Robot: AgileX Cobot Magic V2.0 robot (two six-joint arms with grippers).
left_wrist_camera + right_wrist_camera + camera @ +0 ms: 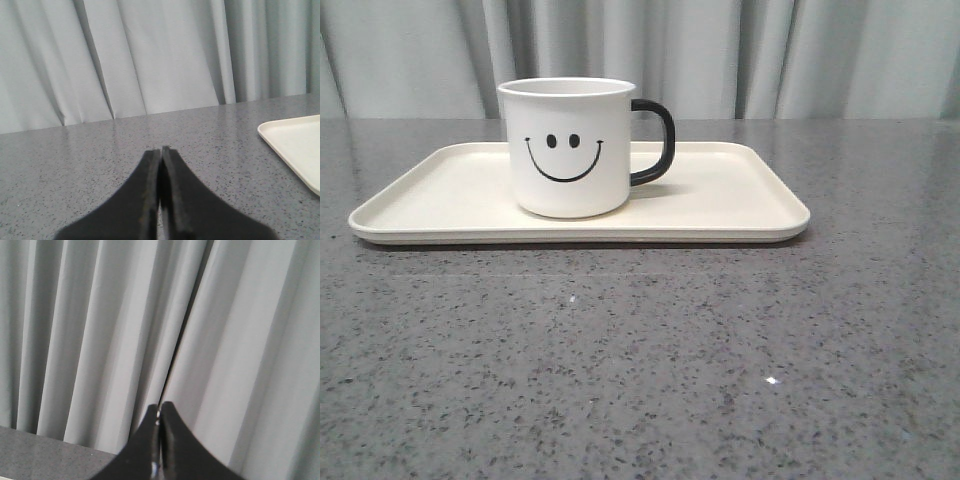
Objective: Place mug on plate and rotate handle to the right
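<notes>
Toward the far edge of the grey speckled tabletop (640, 380), a white mug (568, 150) stands upright on a cream plate (740, 205), its printed black smile facing the near edge and its black handle (658, 142) pointing toward the right edge. The mug sits a little left of the plate's middle, well inside the low rim, with bare plate to either side and the longer stretch on the handle's side. The plate lies flat, long sides parallel to the far edge, a strip of tabletop between it and the pleated grey curtain (770, 50) behind. The whole near half of the tabletop lies open, as do margins left and right of the plate.

Neither arm shows in the front view. The left pincer (161, 152) is closed, fingertips pressed together and gripping nothing, over bare tabletop, with a rounded corner of the plate (295, 145) well apart from it, toward the tabletop's right. The right pincer (160, 407) is likewise closed on nothing, its tips meeting, raised and aimed at the curtain (100, 330), with only a sliver of tabletop visible beneath.
</notes>
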